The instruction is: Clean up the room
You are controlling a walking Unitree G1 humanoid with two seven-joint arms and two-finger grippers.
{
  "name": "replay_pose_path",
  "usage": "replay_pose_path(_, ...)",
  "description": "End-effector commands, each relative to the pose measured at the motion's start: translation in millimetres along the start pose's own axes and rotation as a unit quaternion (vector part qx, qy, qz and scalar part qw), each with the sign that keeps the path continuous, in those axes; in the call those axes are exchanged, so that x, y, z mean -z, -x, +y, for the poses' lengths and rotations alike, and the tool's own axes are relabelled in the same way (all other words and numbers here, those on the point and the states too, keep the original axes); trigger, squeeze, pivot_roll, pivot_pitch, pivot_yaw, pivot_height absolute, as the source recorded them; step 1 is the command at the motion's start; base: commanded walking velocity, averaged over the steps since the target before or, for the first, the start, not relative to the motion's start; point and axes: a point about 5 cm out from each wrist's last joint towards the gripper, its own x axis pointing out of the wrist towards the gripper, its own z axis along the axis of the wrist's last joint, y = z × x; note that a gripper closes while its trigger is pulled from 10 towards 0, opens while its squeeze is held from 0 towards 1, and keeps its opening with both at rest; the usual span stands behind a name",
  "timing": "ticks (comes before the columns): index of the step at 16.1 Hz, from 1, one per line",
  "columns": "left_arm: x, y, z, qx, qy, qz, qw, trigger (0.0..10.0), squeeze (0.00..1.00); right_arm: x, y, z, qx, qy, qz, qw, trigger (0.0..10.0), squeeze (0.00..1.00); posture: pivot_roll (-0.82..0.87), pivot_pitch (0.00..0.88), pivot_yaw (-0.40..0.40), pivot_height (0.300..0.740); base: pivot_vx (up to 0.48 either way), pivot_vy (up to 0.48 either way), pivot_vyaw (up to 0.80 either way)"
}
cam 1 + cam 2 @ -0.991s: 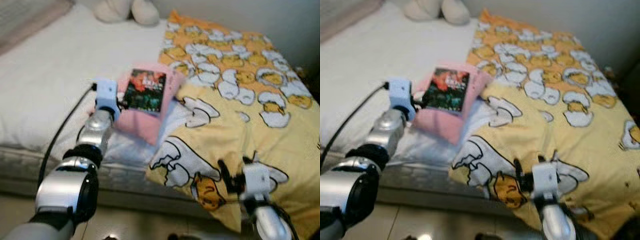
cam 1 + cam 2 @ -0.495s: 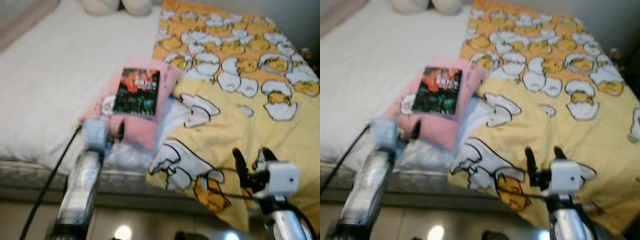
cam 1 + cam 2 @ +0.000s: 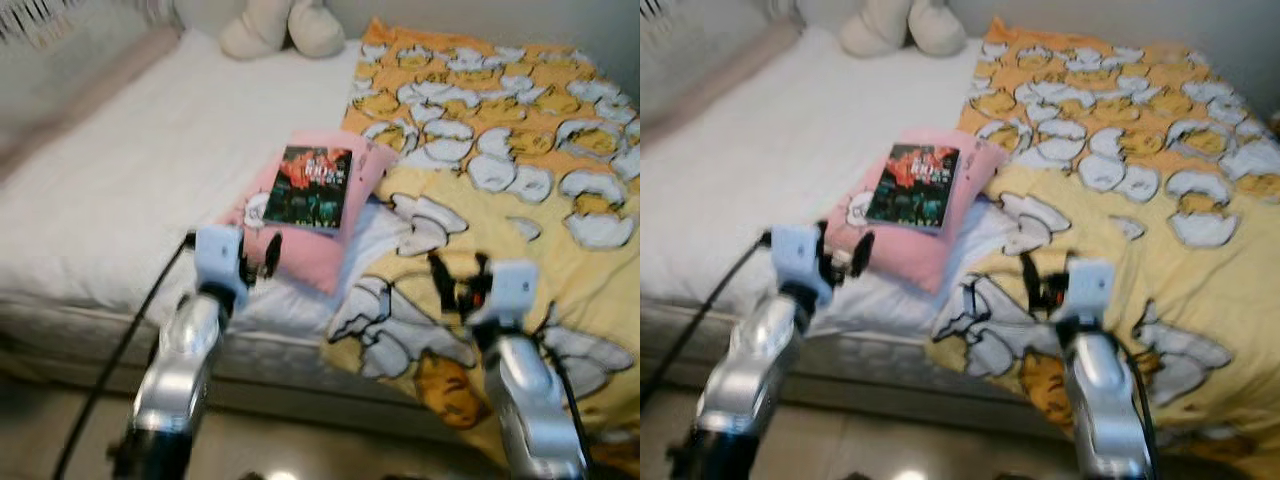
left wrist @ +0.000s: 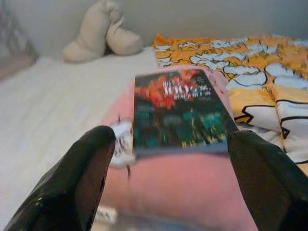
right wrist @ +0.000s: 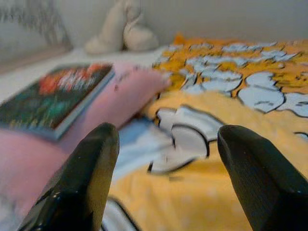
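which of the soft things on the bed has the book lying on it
The pink pillow; the dark-covered book rests on top of it. The yellow patterned blanket and cream plush toy carry nothing.

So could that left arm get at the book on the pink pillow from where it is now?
Probably yes. The left gripper hovers open at the near edge of the pink pillow, pointed at the book, which lies flat on top with nothing between them.

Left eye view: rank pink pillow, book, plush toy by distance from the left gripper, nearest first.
From the left gripper:
1. Pink pillow, right in front of the fingers, at the bed's near edge.
2. Book, lying on top of the pillow, a bit farther in.
3. Plush toy, far back at the head of the bed.
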Motion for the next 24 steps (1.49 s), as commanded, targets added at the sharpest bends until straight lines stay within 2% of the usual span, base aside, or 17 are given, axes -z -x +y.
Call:
replay_pose_path(1, 1, -4.4, -2.1, 0.019, -0.009, 0.012, 1.000, 10.0, 0.00, 5, -2.3, 10.3, -0.013, 0.012, 0.002, 1.000, 10.0, 0.00, 0.00, 0.000, 0.171, 0.740, 0.000, 0.000, 0.00)
replay_pose_path(2, -1, -11.3, -3.1, 0.026, -0.009, 0.010, 1.000, 10.0, 0.00, 7, -7.3, 22.8, -0.029, 0.011, 0.003, 1.000, 10.0, 0.00, -0.02, 0.000, 0.170, 0.740, 0.000, 0.000, 0.00)
replay_pose_path(3, 0, -13.8, -1.9, 0.018, 0.011, 0.013, 1.000, 10.0, 0.00, 6, -7.7, 26.4, -0.032, 0.005, 0.001, 0.999, 10.0, 0.00, -0.02, 0.000, 0.160, 0.740, 0.000, 0.000, 0.00)
replay_pose_path(4, 2, -14.7, 0.2, 0.009, 0.040, 0.012, 0.999, 10.0, 0.00, 7, -5.8, 27.6, -0.037, 0.002, 0.003, 0.999, 10.0, 0.00, -0.02, 0.000, 0.141, 0.740, 0.000, 0.000, 0.00)
replay_pose_path(7, 5, -20.2, 4.6, -0.035, 0.069, 0.017, 0.997, 10.0, 0.00, 16, 4.0, 22.3, -0.040, 0.005, 0.020, 0.999, 10.0, 0.00, -0.03, 0.000, 0.103, 0.740, 0.447, 0.000, 0.00)
replay_pose_path(10, 7, -24.2, -6.7, -0.026, 0.073, 0.006, 0.997, 10.0, 0.00, 23, 11.6, 15.4, -0.047, 0.020, 0.034, 0.998, 10.0, 0.00, -0.03, 0.000, 0.064, 0.740, 0.480, 0.000, 0.00)
replay_pose_path(15, 10, -26.1, -0.4, -0.030, 0.070, 0.005, 0.997, 10.0, 0.00, 25, 5.8, 17.6, -0.056, 0.031, 0.046, 0.997, 10.0, 0.00, -0.03, 0.000, 0.045, 0.740, 0.413, 0.082, -0.57)
replay_pose_path(21, 5, -34.7, -1.1, -0.034, 0.075, -0.010, 0.997, 10.0, 0.00, 25, -0.5, 24.1, -0.078, 0.034, 0.047, 0.995, 10.0, 0.00, -0.04, 0.000, 0.051, 0.740, 0.000, 0.455, 0.00)
replay_pose_path(23, -1, -42.0, -3.2, -0.013, 0.050, -0.019, 0.999, 10.0, 0.00, 25, -0.9, 22.8, -0.074, 0.033, 0.045, 0.996, 10.0, 0.00, -0.04, 0.000, 0.051, 0.740, 0.000, 0.232, 0.00)
replay_pose_path(24, -5, -47.7, 0.5, -0.015, 0.045, -0.016, 0.999, 10.0, 0.00, 24, -0.4, 21.2, -0.067, 0.030, 0.043, 0.996, 10.0, 0.00, -0.05, 0.000, 0.052, 0.740, 0.000, 0.000, 0.00)
